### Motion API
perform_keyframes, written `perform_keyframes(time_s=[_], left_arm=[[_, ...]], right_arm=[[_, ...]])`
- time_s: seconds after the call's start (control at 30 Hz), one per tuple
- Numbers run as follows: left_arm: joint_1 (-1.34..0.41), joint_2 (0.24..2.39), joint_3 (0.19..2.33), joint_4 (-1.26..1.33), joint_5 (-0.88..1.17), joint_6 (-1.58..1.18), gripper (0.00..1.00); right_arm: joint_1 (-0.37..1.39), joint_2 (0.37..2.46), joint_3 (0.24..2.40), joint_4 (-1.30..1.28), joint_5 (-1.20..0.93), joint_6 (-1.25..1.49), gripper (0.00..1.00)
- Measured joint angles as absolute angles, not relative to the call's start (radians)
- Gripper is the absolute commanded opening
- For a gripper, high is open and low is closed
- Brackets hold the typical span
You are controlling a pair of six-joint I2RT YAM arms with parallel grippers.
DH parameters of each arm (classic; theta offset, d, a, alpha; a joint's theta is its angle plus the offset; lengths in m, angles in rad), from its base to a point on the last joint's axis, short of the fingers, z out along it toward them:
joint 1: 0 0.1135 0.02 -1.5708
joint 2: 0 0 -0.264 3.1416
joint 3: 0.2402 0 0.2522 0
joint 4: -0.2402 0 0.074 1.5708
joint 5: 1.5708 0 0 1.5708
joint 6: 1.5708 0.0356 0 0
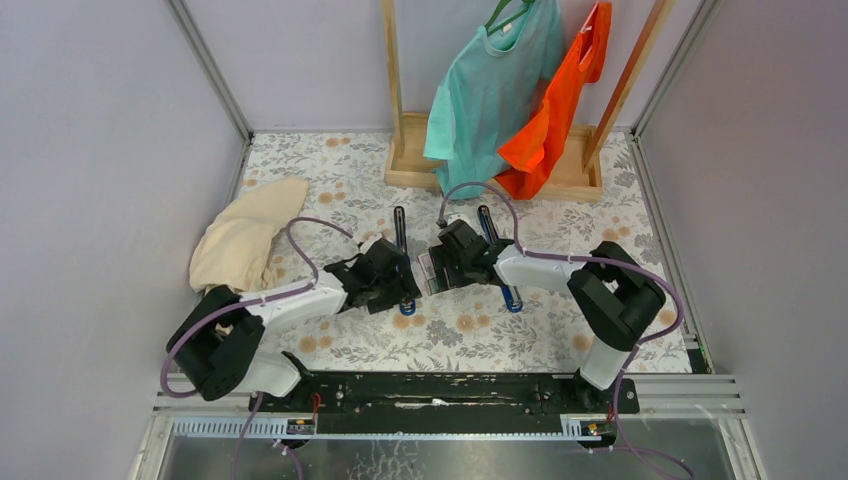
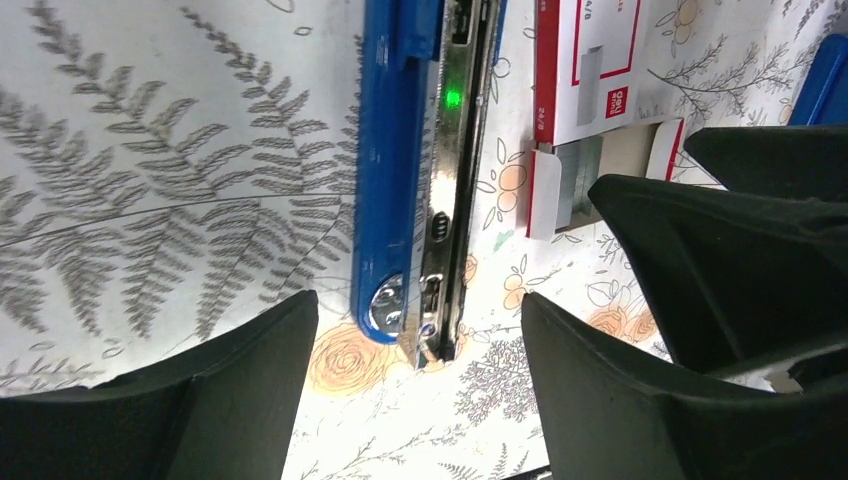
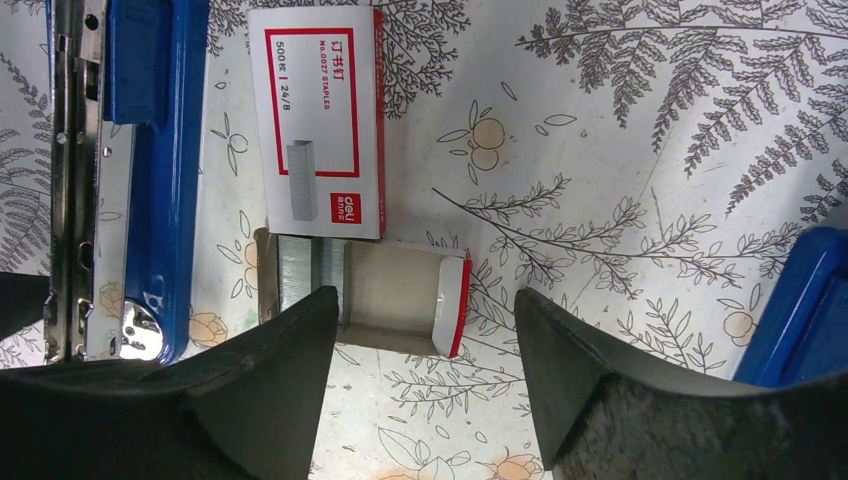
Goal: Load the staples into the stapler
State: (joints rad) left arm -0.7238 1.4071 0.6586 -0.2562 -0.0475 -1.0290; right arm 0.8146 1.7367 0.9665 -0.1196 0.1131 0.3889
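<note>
left gripper (image 2: 420,400) was wide open with nothing between its fingers, straddling the near end of the open blue stapler (image 2: 392,180). the stapler's metal staple rail (image 2: 445,210) lay exposed along the blue body, with a green light spot on it. right gripper (image 3: 425,385) was likewise spread wide and held nothing, positioned over the staple box (image 3: 315,120). the box's inner tray (image 3: 400,290) was slid out toward the gripper. the staples (image 3: 310,275), a silvery block, sat at the stapler-side end of that tray, with the rest of the tray bare cardboard. one right finger (image 3: 270,380) overlapped the near end of the block in the wrist view; could not tell whether it touched. the box lay just beside the open stapler, between it and a second blue stapler (image 3: 800,310), which was well off to the other side and partly crossed by the right arm in the top view. the two grippers were close together, and the right one filled the edge of the left wrist view next to the tray. everything lay on a floral tablecloth (image 1: 450,340). further off were a beige cloth (image 1: 245,240) at the left and a wooden rack (image 1: 410,165) at the back, hung with a teal t-shirt (image 1: 490,90) and an orange garment (image 1: 555,120).
</note>
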Motion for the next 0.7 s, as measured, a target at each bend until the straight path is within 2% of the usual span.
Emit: perform_keyframes(time_s=[0.3,0.7], left_arm=[[-0.623,1.176,0.683,-0.434,-0.111,-0.967,1.00],[-0.450,0.971,0.973,-0.652,-0.266,-0.695,1.00]], right_arm=[[0.829,1.757,0.994,-0.147,0.138,0.380,0.72],[0.838,1.771,1.013,-0.178,0.175,0.359,0.61]])
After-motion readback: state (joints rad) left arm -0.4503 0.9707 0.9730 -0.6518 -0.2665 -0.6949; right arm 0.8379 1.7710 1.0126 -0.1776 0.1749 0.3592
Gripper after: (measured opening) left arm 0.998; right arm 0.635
